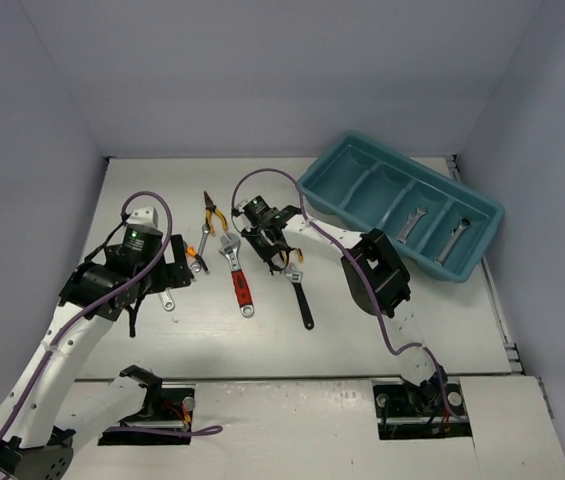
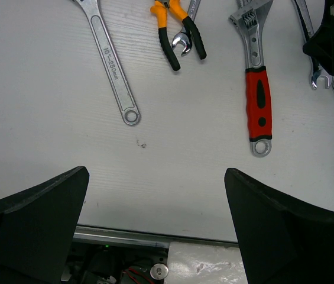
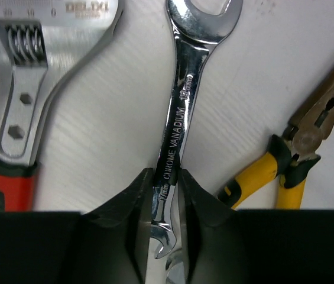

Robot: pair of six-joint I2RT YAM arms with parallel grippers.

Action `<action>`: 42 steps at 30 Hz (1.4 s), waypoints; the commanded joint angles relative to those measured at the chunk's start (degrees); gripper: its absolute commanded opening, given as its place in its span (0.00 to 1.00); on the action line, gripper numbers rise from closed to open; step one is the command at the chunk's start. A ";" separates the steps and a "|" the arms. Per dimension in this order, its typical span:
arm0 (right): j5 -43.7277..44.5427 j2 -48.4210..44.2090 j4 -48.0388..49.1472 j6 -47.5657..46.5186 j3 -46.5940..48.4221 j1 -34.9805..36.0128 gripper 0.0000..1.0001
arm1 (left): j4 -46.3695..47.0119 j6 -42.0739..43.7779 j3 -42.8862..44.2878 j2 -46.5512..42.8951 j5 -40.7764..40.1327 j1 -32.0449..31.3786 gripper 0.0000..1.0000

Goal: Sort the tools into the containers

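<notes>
My right gripper (image 3: 167, 189) is shut on the shaft of a silver combination wrench (image 3: 181, 106) marked CHROME VANADIUM, close to the table. In the top view this gripper (image 1: 270, 240) is at mid-table among the tools. A red-handled adjustable wrench (image 3: 13, 118) lies to its left and yellow-handled pliers (image 3: 291, 154) to its right. My left gripper (image 2: 156, 171) is open and empty over bare table, near a long silver wrench (image 2: 113, 65). The teal tray (image 1: 322, 185) stands at the far right with two silver wrenches (image 1: 412, 222) in its right compartments.
A black-handled adjustable wrench (image 1: 302, 300) lies below the right gripper. Orange-handled pliers (image 1: 212, 215) and a small silver wrench (image 1: 202, 250) lie left of the red-handled wrench (image 1: 239, 275). White walls enclose the table. The table's front edge (image 2: 125, 236) runs just below my left fingers.
</notes>
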 commanded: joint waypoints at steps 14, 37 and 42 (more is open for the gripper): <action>-0.99 -21.83 -5.78 11.22 -31.66 3.46 0.12 | 1.33 0.64 3.68 3.86 0.40 0.45 0.97; -0.47 -12.40 -7.35 9.84 -20.49 3.74 0.30 | 1.07 2.14 3.65 3.00 0.69 0.53 0.97; -0.59 -11.09 -7.55 9.93 -20.55 3.77 0.27 | 1.12 2.46 3.53 2.85 0.49 0.53 0.97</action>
